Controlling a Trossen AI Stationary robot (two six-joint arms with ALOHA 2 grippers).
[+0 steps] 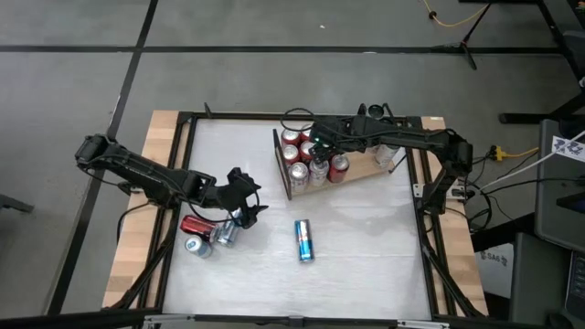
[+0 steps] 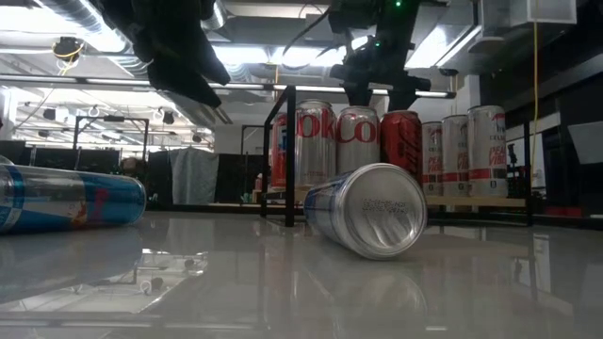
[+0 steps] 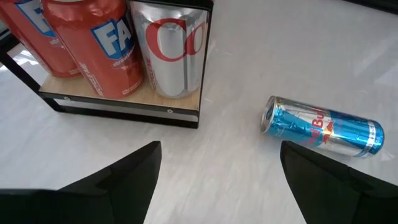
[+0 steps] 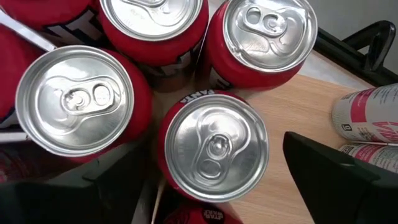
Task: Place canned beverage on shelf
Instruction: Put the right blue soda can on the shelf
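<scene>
- We read the step in hand as letting go of a red can (image 4: 214, 146) just stood on the shelf (image 1: 358, 170); our right gripper (image 1: 319, 149) hung straight above it, fingers spread wide to either side of its lid and, as far as we could tell, not pinching it.
- To do it well, we judged the fingers should rise straight up. The can stood packed against other red cans (image 4: 74, 99), so any sideways drift risked nudging a neighbour.
- In the right wrist view the can's top sat between our two dark fingers (image 4: 336, 171), nearer one than the other, with bare shelf board showing on the side toward the pink-and-white cans (image 4: 367, 115).
- Relative to the shelf, the red and silver cans crowded the end by its dark rail (image 1: 281, 164); the pale cans stood at the far end.
- A blue can (image 1: 304, 239) lay on its side on the table (image 1: 366, 256), off the shelf's long edge and well apart from it.
- Our left gripper (image 1: 242, 199) waited farther out from the rail end, fingers spread and holding nothing, just beside three more cans (image 1: 206, 233) lying on the table.
- In the left wrist view the blue can lay ahead of the fingers, toward one side and not between them.
- We judged at least three cans were left to shelve.
</scene>
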